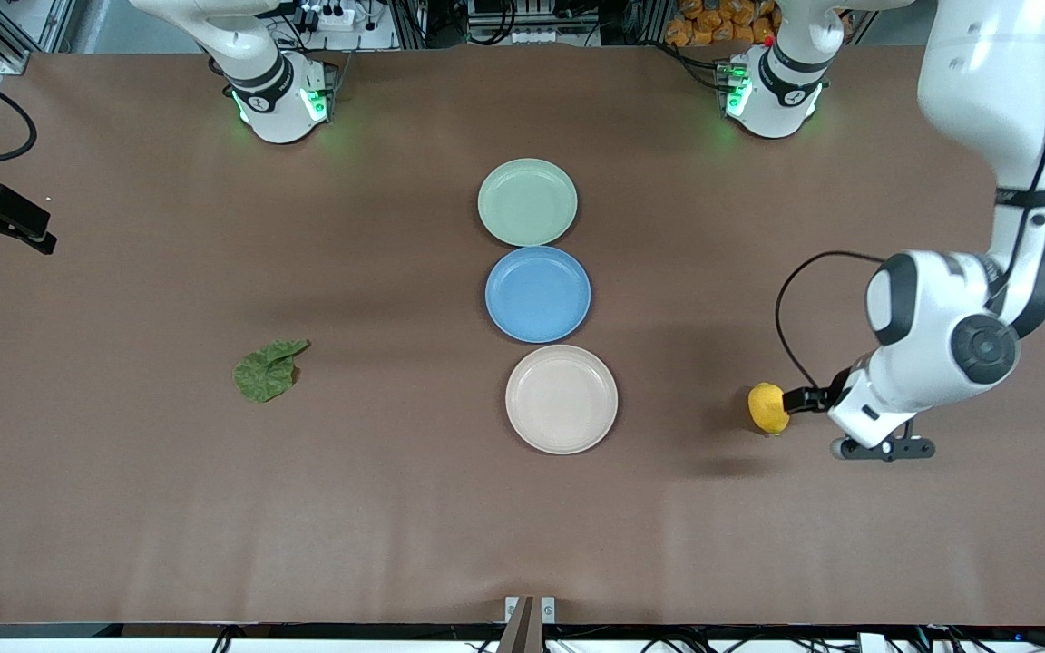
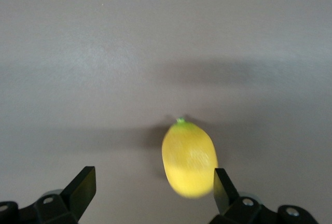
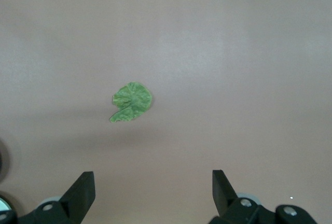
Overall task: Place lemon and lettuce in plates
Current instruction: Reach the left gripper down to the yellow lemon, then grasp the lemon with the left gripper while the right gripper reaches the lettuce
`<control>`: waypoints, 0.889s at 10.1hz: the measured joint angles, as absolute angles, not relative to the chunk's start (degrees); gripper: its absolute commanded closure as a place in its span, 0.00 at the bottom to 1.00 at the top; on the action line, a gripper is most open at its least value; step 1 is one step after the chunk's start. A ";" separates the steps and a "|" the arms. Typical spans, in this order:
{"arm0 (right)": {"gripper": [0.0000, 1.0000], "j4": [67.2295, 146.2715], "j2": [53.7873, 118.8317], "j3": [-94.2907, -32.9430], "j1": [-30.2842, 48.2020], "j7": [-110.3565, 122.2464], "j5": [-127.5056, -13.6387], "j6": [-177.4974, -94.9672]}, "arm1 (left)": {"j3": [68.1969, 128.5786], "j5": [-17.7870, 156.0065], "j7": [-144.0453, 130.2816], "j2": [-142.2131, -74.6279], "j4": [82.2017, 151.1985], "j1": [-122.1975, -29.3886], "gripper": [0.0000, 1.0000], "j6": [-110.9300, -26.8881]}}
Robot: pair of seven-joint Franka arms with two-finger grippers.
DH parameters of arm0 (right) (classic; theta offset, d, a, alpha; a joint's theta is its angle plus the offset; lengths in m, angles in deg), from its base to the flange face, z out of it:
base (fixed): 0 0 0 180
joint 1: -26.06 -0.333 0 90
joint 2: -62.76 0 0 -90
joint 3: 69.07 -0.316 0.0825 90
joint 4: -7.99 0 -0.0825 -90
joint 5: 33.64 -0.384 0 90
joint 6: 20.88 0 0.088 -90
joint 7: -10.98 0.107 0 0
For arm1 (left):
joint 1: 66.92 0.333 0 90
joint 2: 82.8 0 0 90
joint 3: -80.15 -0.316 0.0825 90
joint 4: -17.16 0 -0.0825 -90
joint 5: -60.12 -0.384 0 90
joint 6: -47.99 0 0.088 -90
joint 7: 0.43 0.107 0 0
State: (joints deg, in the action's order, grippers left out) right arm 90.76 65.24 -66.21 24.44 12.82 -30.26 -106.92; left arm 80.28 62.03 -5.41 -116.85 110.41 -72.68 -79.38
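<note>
3 plates (image 1: 528, 201) line the table's (image 1: 123, 508) middle, lettuce (image 1: 267, 370) toward the right arm's end, lemon (image 1: 767, 407) toward the left's.

Brown table (image 1: 123, 508) – on it: mint plate (image 1: 527, 201), blue plate (image 1: 538, 294), cream plate (image 1: 561, 399), lettuce (image 1: 267, 370), lemon (image 1: 767, 408)

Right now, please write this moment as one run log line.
left gripper: open, by lemon | right gripper: open, above lettuce | plates: empty

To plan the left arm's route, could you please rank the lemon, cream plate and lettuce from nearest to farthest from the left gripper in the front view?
1. Lemon, beside the open left gripper.
2. Cream plate, mid-table.
3. Lettuce, toward the right arm's end.
</note>
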 measured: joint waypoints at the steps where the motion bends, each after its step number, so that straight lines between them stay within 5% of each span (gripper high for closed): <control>1: 0.00 90.82 65.28 -66.22 24.44 12.81 -30.62 -106.98 | 80.26 62.03 -5.41 -118.81 110.31 -72.63 0.00 -81.06; 4: 0.00 93.44 65.46 -66.16 24.49 12.81 -32.84 -108.47 | 80.35 62.03 -6.18 -120.10 110.09 -73.00 0.00 -82.33; 9: 0.00 107.74 66.34 -66.12 24.53 12.81 -32.98 -123.30 | 80.66 62.29 -8.60 -121.55 110.09 -74.26 0.00 -83.34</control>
State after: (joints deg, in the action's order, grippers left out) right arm 107.74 66.34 -66.12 24.53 12.81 -32.98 -123.30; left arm 80.66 62.29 -8.60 -121.55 110.09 -74.26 -83.34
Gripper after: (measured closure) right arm 0.000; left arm 0.000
